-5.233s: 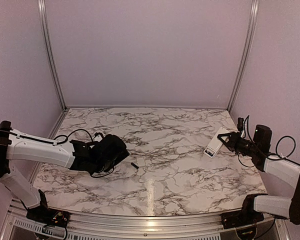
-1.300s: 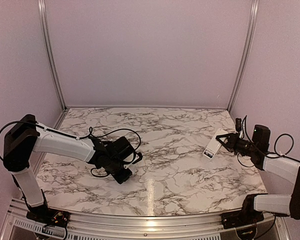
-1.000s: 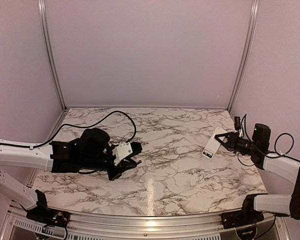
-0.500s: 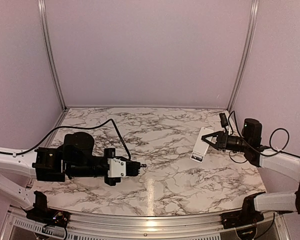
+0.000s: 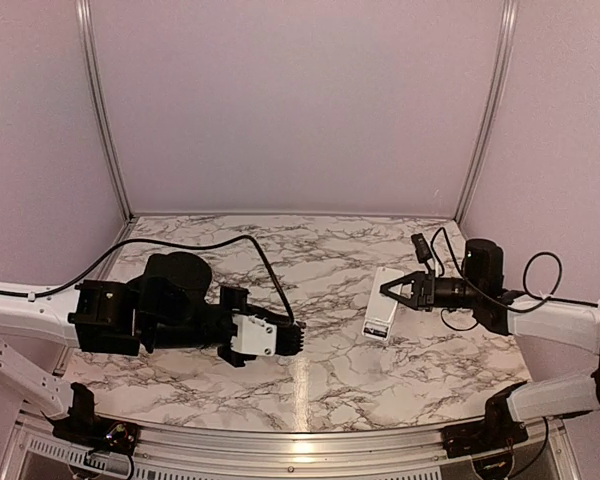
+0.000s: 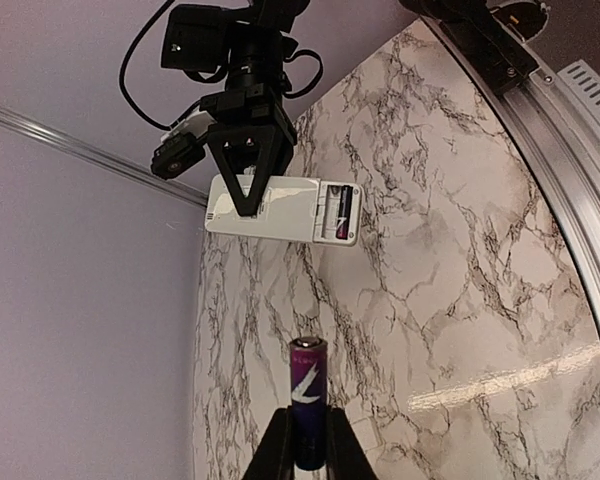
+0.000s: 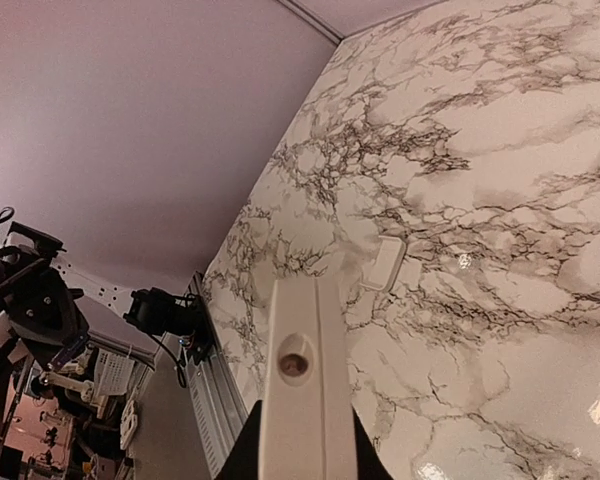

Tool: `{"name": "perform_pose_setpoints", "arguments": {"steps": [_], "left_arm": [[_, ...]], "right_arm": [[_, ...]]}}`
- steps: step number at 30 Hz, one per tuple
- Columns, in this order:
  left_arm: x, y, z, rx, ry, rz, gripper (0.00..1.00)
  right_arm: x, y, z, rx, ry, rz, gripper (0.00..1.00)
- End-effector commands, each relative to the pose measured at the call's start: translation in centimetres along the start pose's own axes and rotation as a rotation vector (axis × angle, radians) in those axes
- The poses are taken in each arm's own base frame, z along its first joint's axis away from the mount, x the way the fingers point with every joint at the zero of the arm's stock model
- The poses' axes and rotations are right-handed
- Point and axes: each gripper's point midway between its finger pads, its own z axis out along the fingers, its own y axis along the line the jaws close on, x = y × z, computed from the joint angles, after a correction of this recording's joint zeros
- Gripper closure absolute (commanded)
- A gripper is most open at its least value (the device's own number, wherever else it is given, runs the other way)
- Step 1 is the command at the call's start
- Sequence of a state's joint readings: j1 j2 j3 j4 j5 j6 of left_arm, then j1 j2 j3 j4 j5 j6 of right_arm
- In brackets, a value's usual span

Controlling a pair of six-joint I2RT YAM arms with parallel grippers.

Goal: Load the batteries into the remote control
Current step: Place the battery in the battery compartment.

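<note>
Two batteries, one remote control, one loose cover plate and two arms are in the frame. The left gripper (image 5: 293, 340) is clamped on the first battery (image 6: 308, 385), pinching its lower half so that its top end sticks out past the fingertips. The battery's long axis runs in line with the fingers and points toward the remote control (image 5: 382, 315), which is well apart from it. The right gripper (image 5: 388, 293) is closed on the remote's edges and holds it in the air over the right half of the marble-patterned table (image 5: 330, 250). From overhead, the handset's long axis runs roughly from far to near, with its lower end tipped slightly toward the left arm.

The left wrist camera best shows the remote's back. There it lies crosswise with an open compartment (image 6: 325, 210) at its right end, and the second battery (image 6: 342, 211) appears to be seated inside. The overhead view shows this less clearly, and the held battery is too small to make out there. Only the right wrist camera shows the small white cover plate (image 7: 382, 263), lying flat on the marble beyond the remote's narrow end
</note>
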State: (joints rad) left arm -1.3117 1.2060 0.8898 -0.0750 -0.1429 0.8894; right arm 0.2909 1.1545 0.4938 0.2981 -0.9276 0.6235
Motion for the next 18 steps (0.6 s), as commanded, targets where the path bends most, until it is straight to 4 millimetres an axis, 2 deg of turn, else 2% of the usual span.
{"name": "perform_pose_setpoints", "arguments": {"steps": [1, 3, 5, 7, 18], "left_arm": [[0.6, -0.5, 2.0, 0.109, 0.150, -0.046, 1.00], [0.8, -1.6, 3.4, 0.181, 0.206, -0.094, 1.00], [0.0, -1.9, 3.9, 0.204, 0.196, -0.140, 1.00], [0.1, -1.9, 4.5, 0.211, 0.228, -0.170, 1.00], [3.1, -5.6, 7.0, 0.286, 0.461, -0.146, 1.00]], "right_arm": [[-0.4, 1.9, 1.7, -0.058, -0.009, 0.020, 1.00], [0.0, 2.3, 2.4, -0.079, -0.009, 0.047, 1.00], [0.4, 2.6, 3.1, -0.100, -0.006, 0.075, 1.00], [0.9, 3.1, 3.9, -0.118, 0.003, 0.092, 1.00], [4.3, 4.1, 8.3, -0.154, 0.085, 0.155, 1.00]]}}
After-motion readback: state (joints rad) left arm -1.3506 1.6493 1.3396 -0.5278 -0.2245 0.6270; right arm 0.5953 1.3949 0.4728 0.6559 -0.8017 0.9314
